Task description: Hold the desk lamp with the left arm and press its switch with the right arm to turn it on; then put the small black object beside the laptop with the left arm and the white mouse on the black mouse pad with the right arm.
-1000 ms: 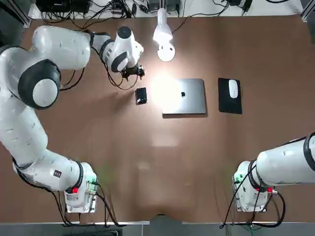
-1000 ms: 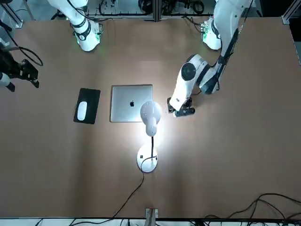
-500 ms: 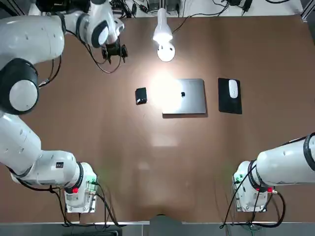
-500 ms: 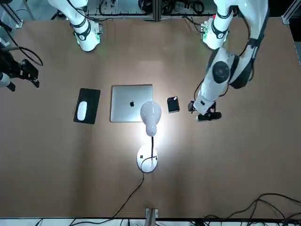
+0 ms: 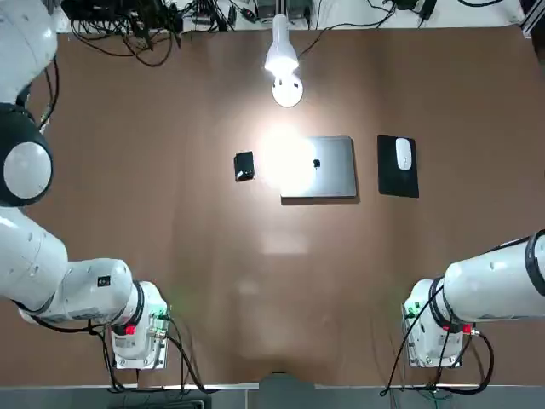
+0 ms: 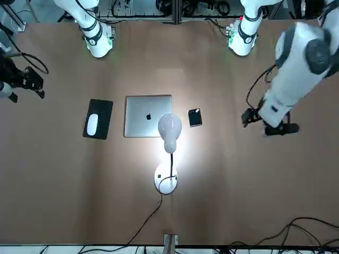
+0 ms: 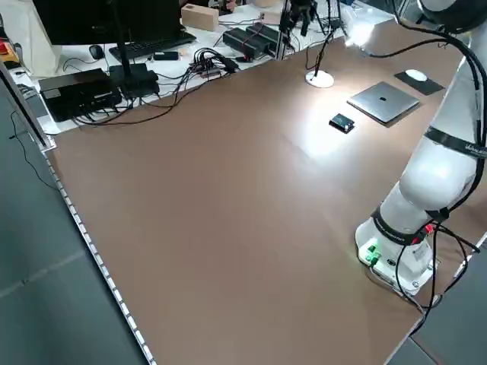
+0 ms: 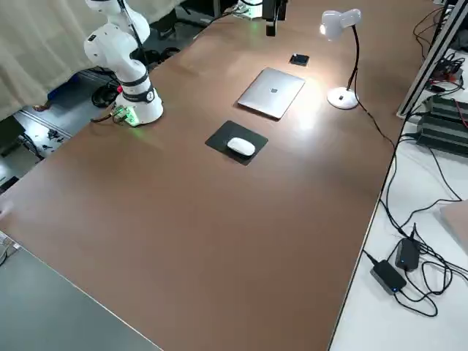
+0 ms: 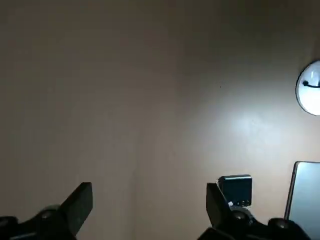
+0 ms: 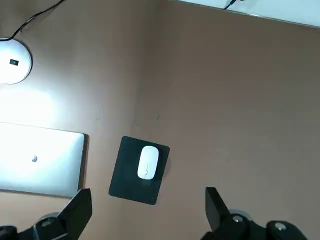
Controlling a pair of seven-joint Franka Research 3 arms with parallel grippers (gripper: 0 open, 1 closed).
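the brown worktop (image 5: 264, 281) is carrying everything; for the clock, twelve is pointing to its edge across from the robot. the left arm (image 5: 77, 290) is reaching up the worktop's nine o'clock side, and its hand (image 9: 149, 194) is hovering wide open and empty, at nine o'clock from the laptop (image 5: 341, 170). the right arm (image 5: 494, 285) is waiting at the four o'clock side, its hand (image 10: 149, 195) also gaping with nothing between the fingers, roughly three o'clock from the pad.

the laptop is lying closed near the middle. the desk lamp (image 6: 169, 129) is standing at about eleven o'clock from it, shining. the black mouse pad (image 5: 388, 183) is lying at three o'clock from the laptop, apart from it. the small black object (image 5: 244, 166) is resting at nine o'clock, just beside the laptop. the white mouse (image 5: 404, 154) is sitting on the pad, toward its one o'clock.

the task is looking finished, with the closing retreat seemingly in hand. the next move is probably calling only for parking the left arm well clear, without brushing lamp or object; the right is needing nothing further.
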